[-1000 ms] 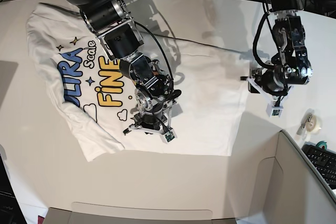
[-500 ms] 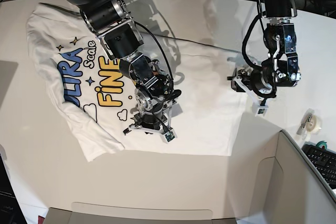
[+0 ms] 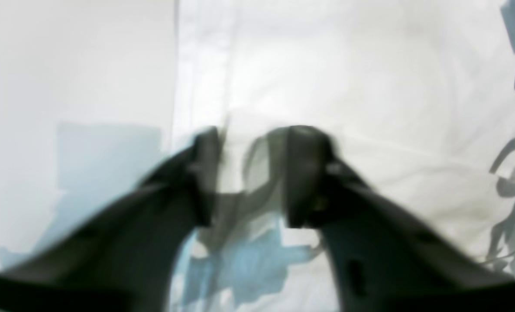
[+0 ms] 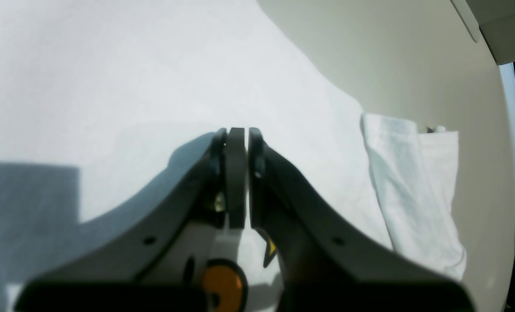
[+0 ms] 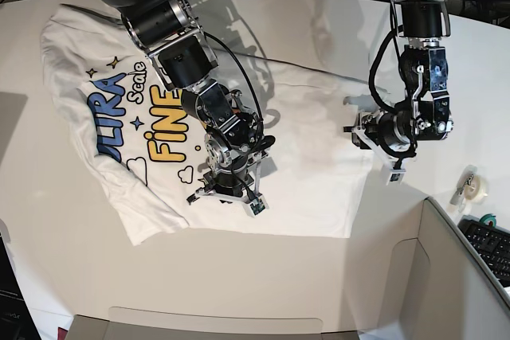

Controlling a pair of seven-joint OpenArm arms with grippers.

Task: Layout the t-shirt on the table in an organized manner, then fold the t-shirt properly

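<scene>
The white t-shirt [image 5: 307, 117] lies print-up on the table [image 5: 239, 292], with blue and yellow lettering at its left. My right gripper [image 5: 215, 193] is shut, its fingers pressed down on the shirt's lower middle; in the right wrist view the gripper [image 4: 235, 134] rests on plain white cloth [image 4: 110, 86], with a folded sleeve [image 4: 413, 195] to its right. My left gripper [image 5: 360, 133] hangs at the shirt's right hem. In the blurred left wrist view its jaws [image 3: 251, 138] stand apart over the hem [image 3: 201, 86], with nothing clearly between them.
A tape roll [image 5: 476, 187] and a keyboard [image 5: 490, 246] sit at the right, beside a grey-beige partition panel [image 5: 446, 276]. A grey tray edge [image 5: 215, 324] runs along the near side. Bare tabletop [image 3: 66, 65] shows right of the hem.
My left arm has swung left from the bare table to the shirt's right hem. The right arm has stayed put.
</scene>
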